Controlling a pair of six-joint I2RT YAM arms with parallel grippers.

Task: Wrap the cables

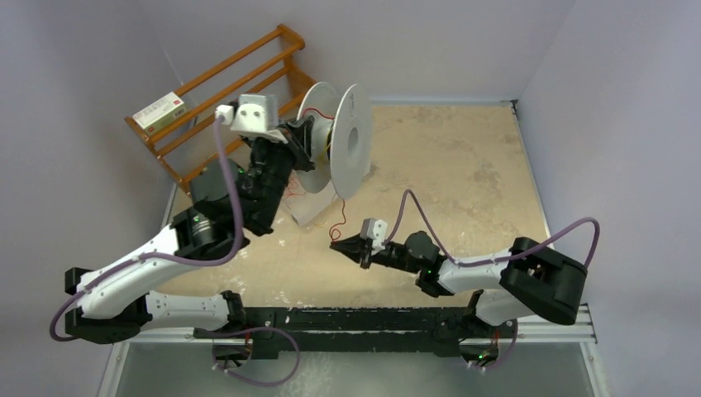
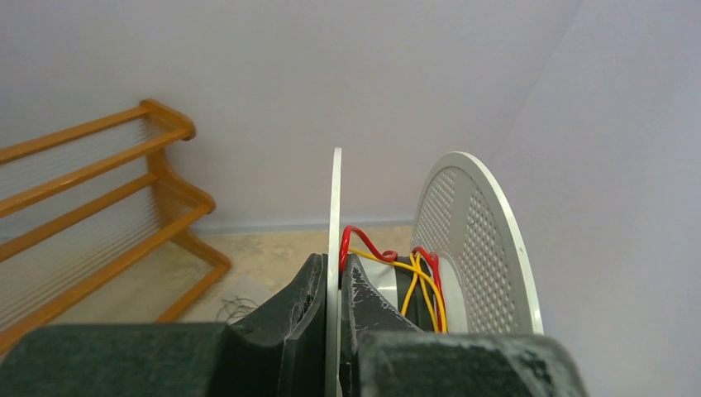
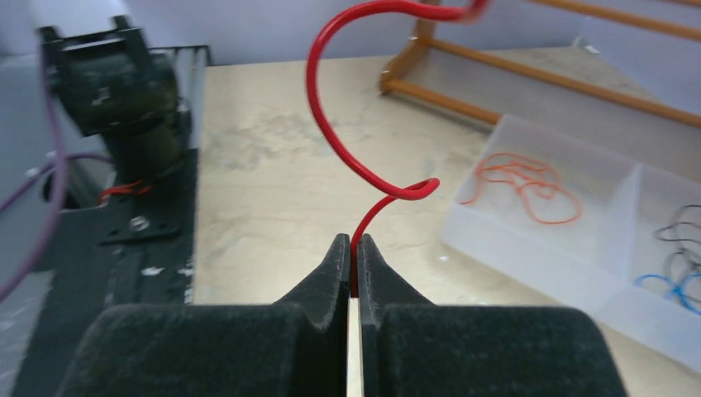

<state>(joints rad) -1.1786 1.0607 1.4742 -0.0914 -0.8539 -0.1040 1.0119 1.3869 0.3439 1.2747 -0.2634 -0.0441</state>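
A white spool (image 1: pixel 354 141) with two round flanges is held up in the air above the table. My left gripper (image 1: pixel 306 139) is shut on its plain left flange (image 2: pixel 336 207), one finger on each side (image 2: pixel 334 273). Red cable (image 2: pixel 362 240) and yellow cable (image 2: pixel 423 285) lie wound on the hub, beside the perforated flange (image 2: pixel 475 240). My right gripper (image 1: pixel 336 245) is shut on the free end of the red cable (image 3: pixel 331 141), which curls up from between the fingertips (image 3: pixel 353 246). In the top view the red cable (image 1: pixel 340 218) runs from this gripper up towards the spool.
A clear divided tray (image 3: pixel 562 248) holds orange cable (image 3: pixel 517 186) in one compartment and black and blue cables (image 3: pixel 679 269) in another. A wooden rack (image 1: pixel 231 83) with a small box (image 1: pixel 161 110) stands at the back left. Walls close in on three sides.
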